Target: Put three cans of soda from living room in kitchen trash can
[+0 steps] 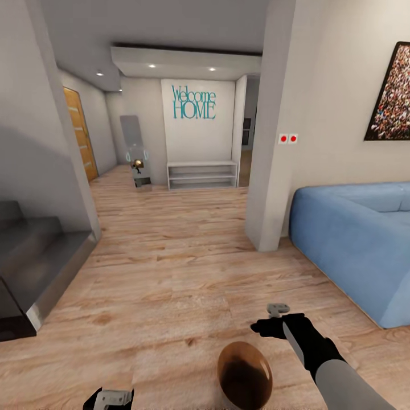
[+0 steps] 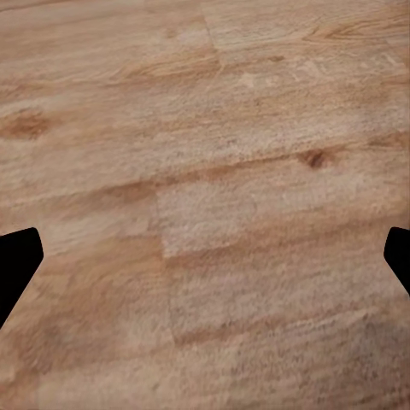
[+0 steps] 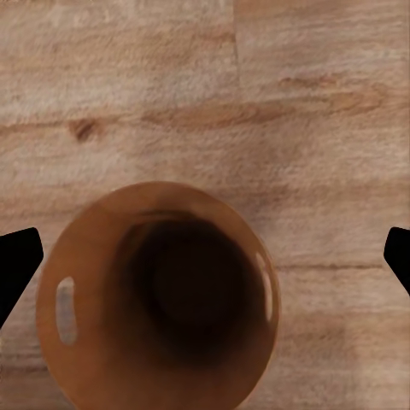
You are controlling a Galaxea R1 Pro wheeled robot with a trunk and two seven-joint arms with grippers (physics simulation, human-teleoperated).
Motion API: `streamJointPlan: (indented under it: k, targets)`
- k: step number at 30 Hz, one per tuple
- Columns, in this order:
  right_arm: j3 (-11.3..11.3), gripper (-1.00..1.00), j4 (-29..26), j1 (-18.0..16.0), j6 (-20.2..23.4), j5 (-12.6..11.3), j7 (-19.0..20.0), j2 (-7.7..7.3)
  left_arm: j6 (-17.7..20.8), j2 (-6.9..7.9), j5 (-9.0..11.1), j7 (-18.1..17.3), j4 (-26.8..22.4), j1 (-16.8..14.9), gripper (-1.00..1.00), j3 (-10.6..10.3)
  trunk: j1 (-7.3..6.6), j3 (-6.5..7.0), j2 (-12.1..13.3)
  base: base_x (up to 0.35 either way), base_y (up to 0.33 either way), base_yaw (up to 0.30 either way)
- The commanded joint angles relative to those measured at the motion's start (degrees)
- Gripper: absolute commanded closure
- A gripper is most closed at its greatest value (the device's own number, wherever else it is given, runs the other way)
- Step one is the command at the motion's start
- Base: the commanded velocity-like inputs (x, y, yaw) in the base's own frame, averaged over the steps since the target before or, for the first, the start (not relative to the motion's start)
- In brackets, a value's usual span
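A robot's head camera looks down a hallway with a pale wood plank floor [image 1: 171, 256]. At the bottom centre of the frame stands the trash can [image 1: 245, 376], seen from above: a round tan-brown rim with a dark inside. No cans can be made out in it. The right gripper [image 1: 278, 319] reaches in from the lower right on a black and grey arm and hovers just right of and above the bin, apart from it. In the right wrist view the bin's brown mouth [image 3: 158, 295] sits in the lower middle of the frame, with the two black fingertips [image 3: 17, 265] at the far side edges, spread wide with nothing held. The left gripper [image 1: 111, 398] peeks in at the bottom left edge; its wrist view shows bare planks between fingers [image 2: 17, 269] spread equally wide, holding nothing.

A light blue sofa [image 1: 353, 245] fills the right middle. Dark grey stairs [image 1: 34, 262] sit at the left. On the far wall, upper centre, teal lettering reads "Welcome HOME" [image 1: 194, 102] above a white shelf [image 1: 202, 173]. A wooden door [image 1: 80, 131] stands at the upper left.
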Motion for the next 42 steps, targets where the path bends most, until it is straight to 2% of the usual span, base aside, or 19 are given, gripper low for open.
streamJointPlan:
  k: [1, 4, 10, 42]
  targets:
    - [-0.44, -1.00, 0.07, 0.00, 0.01, 0.00, -0.04, 0.00, 0.00, 0.00, -0.01, 0.00, 0.00, 0.00, -1.00, 0.00, 0.23, -0.18, -0.42, 0.000, 0.000, 0.000]
    - [-1.47, -1.00, 0.52, 0.00, -0.04, 0.03, -0.12, -0.03, 0.00, 0.00, 0.03, 0.01, 0.00, 0.00, -1.00, 0.00, 0.89, -0.72, -1.62, 0.000, 0.000, 0.000]
    - [-2.10, -1.00, 0.96, 0.00, -0.03, 0.07, -0.18, -0.15, 0.00, 0.00, -0.07, 0.01, 0.00, -0.02, -1.00, 0.00, 2.20, -1.80, -4.03, 0.000, 0.000, 0.000]
    - [-1.31, -1.00, 1.45, 0.00, 0.50, 0.89, 0.17, -0.35, 0.00, 0.00, -0.05, 0.10, -0.03, 0.00, -1.00, -0.17, 9.23, -7.54, -16.86, 0.000, 0.000, 0.000]
